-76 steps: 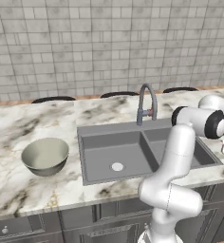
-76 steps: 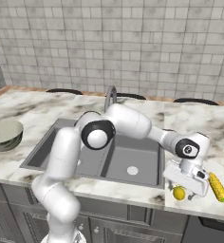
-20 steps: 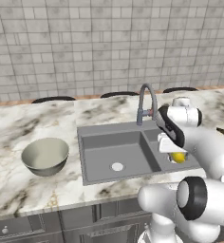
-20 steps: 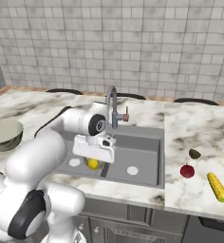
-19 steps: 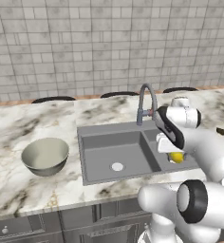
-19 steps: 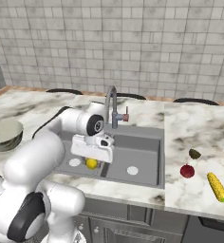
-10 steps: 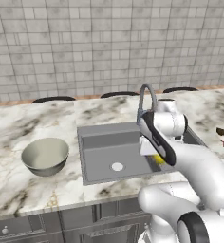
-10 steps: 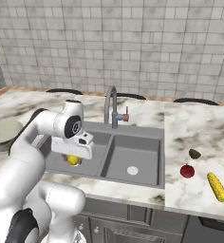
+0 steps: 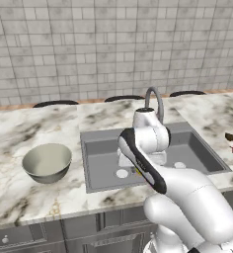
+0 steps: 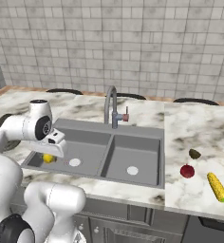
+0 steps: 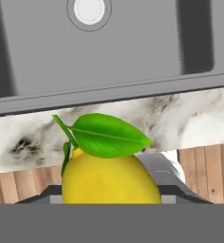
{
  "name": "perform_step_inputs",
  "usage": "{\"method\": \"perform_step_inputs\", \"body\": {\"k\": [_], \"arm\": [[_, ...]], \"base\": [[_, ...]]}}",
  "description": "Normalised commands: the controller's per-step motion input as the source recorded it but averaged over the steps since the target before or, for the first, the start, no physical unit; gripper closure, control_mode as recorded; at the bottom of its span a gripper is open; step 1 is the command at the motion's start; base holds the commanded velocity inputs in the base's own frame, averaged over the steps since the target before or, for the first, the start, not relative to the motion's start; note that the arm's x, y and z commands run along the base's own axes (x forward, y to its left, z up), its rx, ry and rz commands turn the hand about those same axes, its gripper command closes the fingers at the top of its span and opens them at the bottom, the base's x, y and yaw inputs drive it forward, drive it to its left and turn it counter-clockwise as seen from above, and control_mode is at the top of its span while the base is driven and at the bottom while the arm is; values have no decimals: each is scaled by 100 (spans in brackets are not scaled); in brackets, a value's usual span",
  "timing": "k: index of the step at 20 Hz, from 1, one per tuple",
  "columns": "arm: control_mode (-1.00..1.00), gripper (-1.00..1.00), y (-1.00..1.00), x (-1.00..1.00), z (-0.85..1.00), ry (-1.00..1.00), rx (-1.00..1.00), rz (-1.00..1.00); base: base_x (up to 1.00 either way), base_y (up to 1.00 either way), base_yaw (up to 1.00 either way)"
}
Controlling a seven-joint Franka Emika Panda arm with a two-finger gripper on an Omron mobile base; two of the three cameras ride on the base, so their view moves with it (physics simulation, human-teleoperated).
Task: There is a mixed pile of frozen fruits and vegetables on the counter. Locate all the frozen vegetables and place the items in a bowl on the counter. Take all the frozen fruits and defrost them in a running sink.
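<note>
A yellow lemon (image 11: 109, 178) with a green leaf was held clamped in the gripper (image 10: 49, 156) over the sink's (image 10: 133, 142) left basin, near its front edge; the bowl (image 9: 47, 162) stood at the worktop's (image 9: 19, 197) left.

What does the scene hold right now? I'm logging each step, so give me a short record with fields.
gripper: shut on a yellow lemon with a green leaf, over the sink's left basin
sink: tap not visibly running
bowl: on the counter left of the sink, nothing seen in it
counter, right of sink: corn cob, red fruit, dark lump
</note>
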Motion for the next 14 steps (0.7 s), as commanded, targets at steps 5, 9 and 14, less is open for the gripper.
{"method": "perform_step_inputs", "body": {"k": [5,9,14], "arm": [[-100,100,82,6,0,4,-5,-6],[-100,100,89,10,10,7,-10,0],[-100,100,90,6,19,2,-17,-3]], "base": [[0,0,0],[0,0,0],[0,0,0]]}}
